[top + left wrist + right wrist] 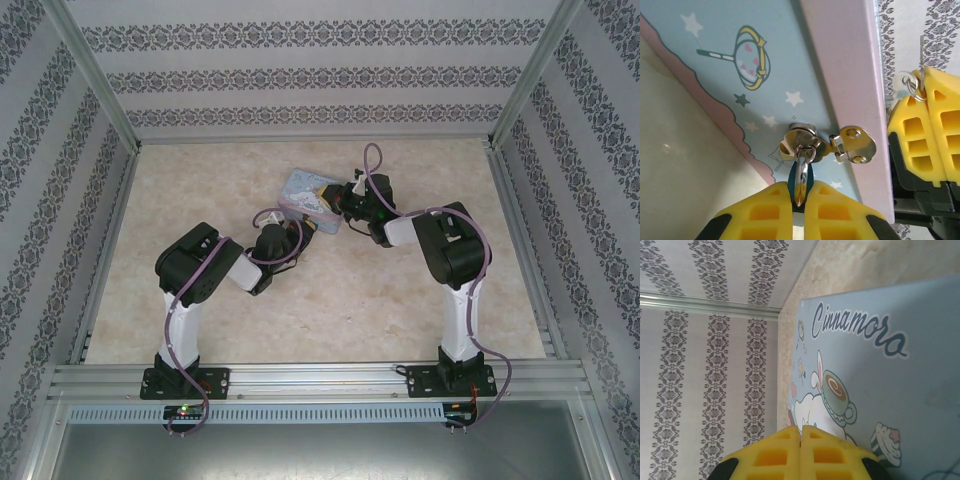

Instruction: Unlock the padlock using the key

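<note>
Dark-teal padlock (pixel 801 176) with a shiny steel shackle hangs through the silver metal hasp (pixel 852 145) on the pale blue-and-pink cartoon tin box (pixel 740 90). Its shackle is closed, as far as can be made out. The left gripper (pixel 801 194) has its yellow fingers (pixel 776 196) drawn narrow on the lock's body, just below the tin's hasp. Beside the tin's pink edge, the right gripper (pixel 928 95) holds its fingers pressed together. The thin metal key (pixel 921 55), with its small ring, appears pinched at their tips, its blade pointing away from the tin and apart from the lock. On this reading both things are in hand. Left to do: bring the key to the keyhole, which is hidden here, turn it and free the shackle.
</note>
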